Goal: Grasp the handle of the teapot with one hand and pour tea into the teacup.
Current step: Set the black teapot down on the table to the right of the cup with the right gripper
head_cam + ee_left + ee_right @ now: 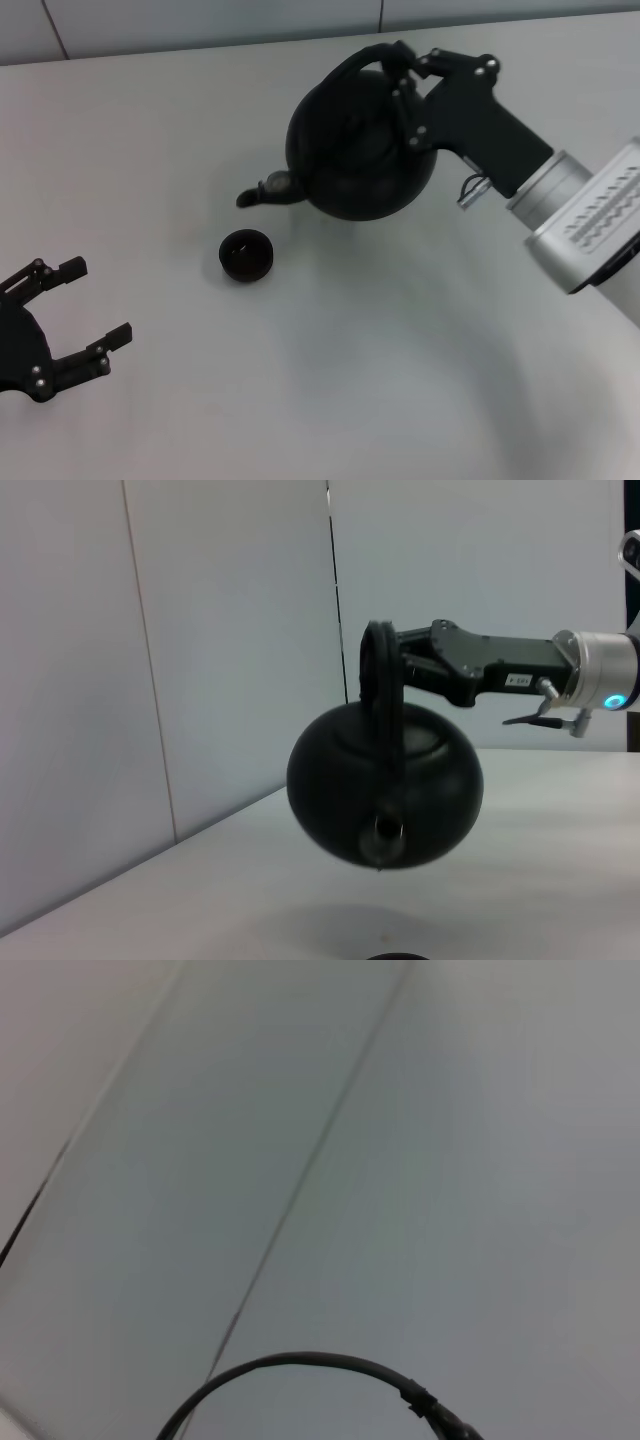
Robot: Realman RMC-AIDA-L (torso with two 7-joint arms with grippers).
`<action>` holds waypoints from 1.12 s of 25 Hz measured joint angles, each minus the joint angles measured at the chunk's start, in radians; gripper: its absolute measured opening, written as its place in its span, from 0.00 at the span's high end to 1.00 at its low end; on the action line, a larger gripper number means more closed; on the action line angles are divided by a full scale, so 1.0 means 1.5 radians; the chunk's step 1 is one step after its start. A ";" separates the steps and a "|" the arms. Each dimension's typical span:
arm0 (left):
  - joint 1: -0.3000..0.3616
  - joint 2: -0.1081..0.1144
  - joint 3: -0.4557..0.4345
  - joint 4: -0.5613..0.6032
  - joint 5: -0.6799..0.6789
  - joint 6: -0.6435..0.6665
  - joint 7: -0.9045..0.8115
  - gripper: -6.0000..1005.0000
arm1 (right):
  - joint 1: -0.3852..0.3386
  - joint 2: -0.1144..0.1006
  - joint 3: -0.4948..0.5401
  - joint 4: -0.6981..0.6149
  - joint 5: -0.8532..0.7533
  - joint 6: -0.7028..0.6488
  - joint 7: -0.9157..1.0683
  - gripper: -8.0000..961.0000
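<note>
Right gripper point(408, 75): clamped on the handle point(345, 68), arm reaching in from the right
Teapot point(360, 145): held clear of the table point(400, 380), tilted with its spout point(262, 190) lowered toward the left
Teacup point(246, 254): upright on the table, just below and beside the spout tip
Left gripper point(75, 315): fingers apart, holding nothing, at the near left, well apart from the teacup

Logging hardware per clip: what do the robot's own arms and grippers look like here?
The right arm is a silver-grey cylinder with ribbed vents, a thin wire at the wrist and a blue indicator light. The right gripper and left gripper are matte black, angular linkage fingers studded with silver screws.
</note>
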 joint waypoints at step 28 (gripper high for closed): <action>-0.002 -0.008 0.001 0.000 0.000 0.000 0.000 0.14 | -0.083 0.003 0.087 0.006 0.010 0.059 0.235 0.90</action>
